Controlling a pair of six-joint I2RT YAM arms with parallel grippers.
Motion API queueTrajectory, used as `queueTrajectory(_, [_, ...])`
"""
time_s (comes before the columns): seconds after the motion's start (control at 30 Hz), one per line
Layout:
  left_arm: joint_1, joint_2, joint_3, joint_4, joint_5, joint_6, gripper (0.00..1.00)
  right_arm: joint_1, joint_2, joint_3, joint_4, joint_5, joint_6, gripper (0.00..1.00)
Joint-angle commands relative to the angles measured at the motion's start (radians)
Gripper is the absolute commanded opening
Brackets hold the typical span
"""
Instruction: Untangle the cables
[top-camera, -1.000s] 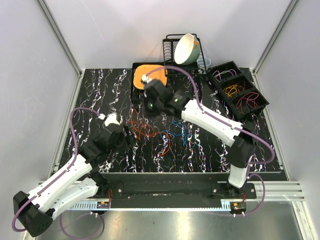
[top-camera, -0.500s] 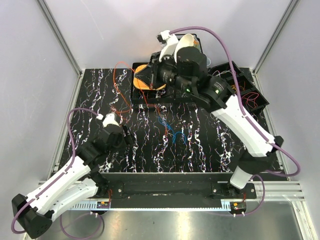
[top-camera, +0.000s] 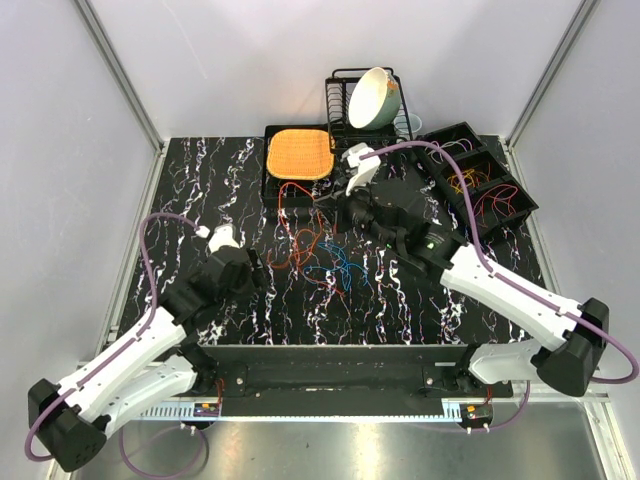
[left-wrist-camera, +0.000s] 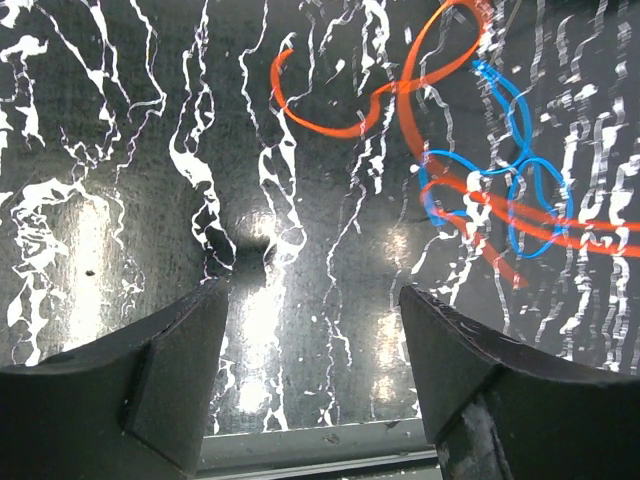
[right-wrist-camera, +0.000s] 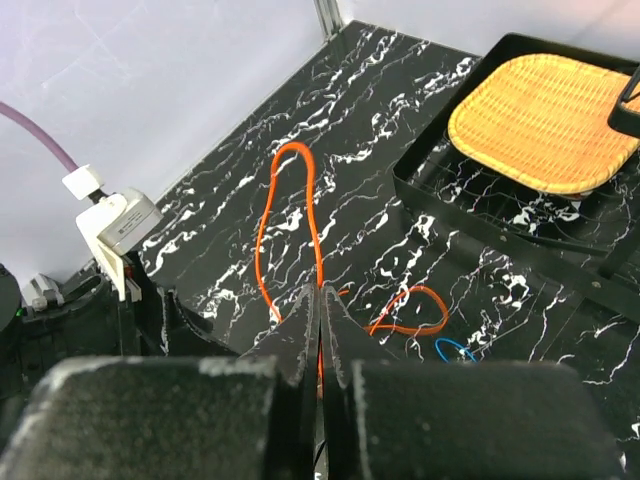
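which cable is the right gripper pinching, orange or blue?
The orange cable: its loop runs into the shut right gripper. The blue cable lies loose on the table.

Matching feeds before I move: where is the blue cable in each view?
Top external: blue cable at table centre, amid the tangle.
Left wrist: looped at upper right.
Right wrist: small arc just right of bottom centre.
Shared landmark: orange-red cable beside it, on the black marbled table.

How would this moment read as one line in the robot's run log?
left gripper: open, empty, above table | right gripper: shut on orange cable | cables: tangled mid-table
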Motion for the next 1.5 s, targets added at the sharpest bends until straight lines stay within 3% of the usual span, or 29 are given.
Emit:
queueTrajectory(0.0, [0.003,0.033,0.021,0.080,0.003,0.018,0.72,-0.004,-0.006,0.036,0.131,0.015,-0.045,0.00])
queueTrajectory(0.27, [0.000,0.064,0.005,0.220,0.115,0.057,0.76,-0.003,-0.003,0.338,0.091,-0.078,-0.108,0.00])
queueTrajectory(0.57, [-0.075,0.131,0.093,0.407,0.165,0.142,0.88,-0.003,-0.059,0.441,0.106,-0.130,-0.075,0.00])
queueTrajectory(0.8, [-0.135,0.252,0.205,0.433,0.120,0.185,0.88,-0.003,-0.116,0.396,0.091,-0.098,-0.083,0.00])
queueTrajectory(1.1, [-0.136,0.246,0.151,0.424,0.109,0.169,0.85,-0.003,-0.226,0.320,-0.055,0.069,-0.117,0.00])
queueTrajectory(1.27, [-0.138,0.261,0.084,0.468,0.146,0.160,0.85,-0.004,-0.292,0.205,-0.153,0.090,-0.062,0.00])
queueTrajectory(1.47, [-0.141,0.338,0.116,0.499,0.160,0.157,0.82,-0.003,-0.306,0.012,-0.195,0.066,0.041,0.00])
